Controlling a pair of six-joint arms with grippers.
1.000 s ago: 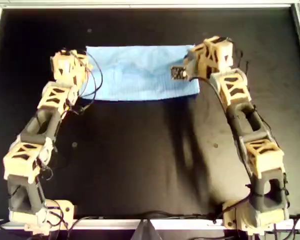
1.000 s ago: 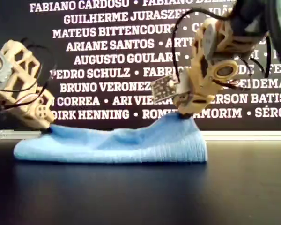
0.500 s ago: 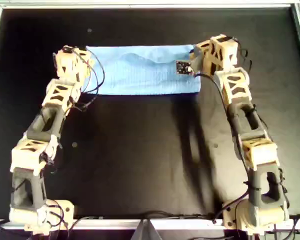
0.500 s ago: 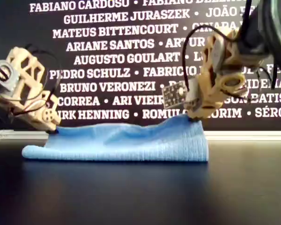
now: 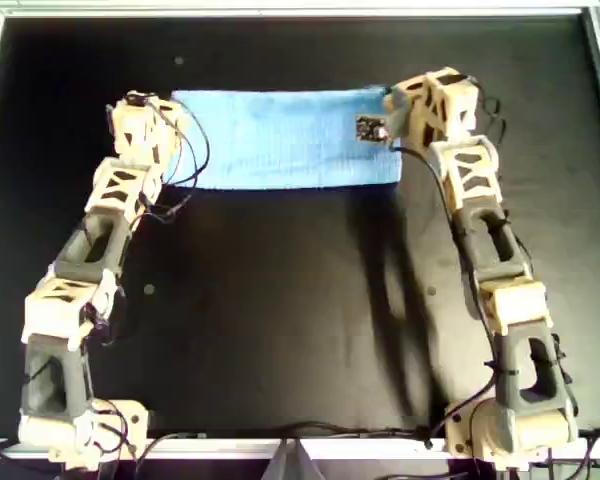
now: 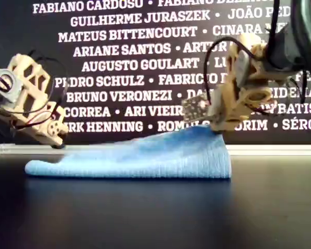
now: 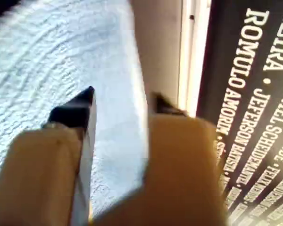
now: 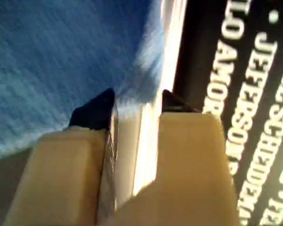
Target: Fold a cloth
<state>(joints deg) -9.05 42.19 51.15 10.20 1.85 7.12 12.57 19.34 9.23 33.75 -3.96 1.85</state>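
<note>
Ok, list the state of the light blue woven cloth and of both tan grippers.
light blue woven cloth: folded into a long strip, with its end on the exterior view's right humped up.
left gripper: jaws apart, cloth showing in the gap.
right gripper: jaws apart, at the cloth's edge.

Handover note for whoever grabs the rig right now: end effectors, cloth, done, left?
Left end effector: jaws apart, cloth edge lying in the gap.
Right end effector: jaws apart, cloth at the tips.
The wrist views do not settle which arm is which.
The cloth lies as a band on the table at the overhead view's top, one arm at each end. Its end on the exterior view's right is humped up to the end effector there.
Done: it looks folded once.
Left: probably back both arms off, flatten the hump, and fold again if wanted.
</note>
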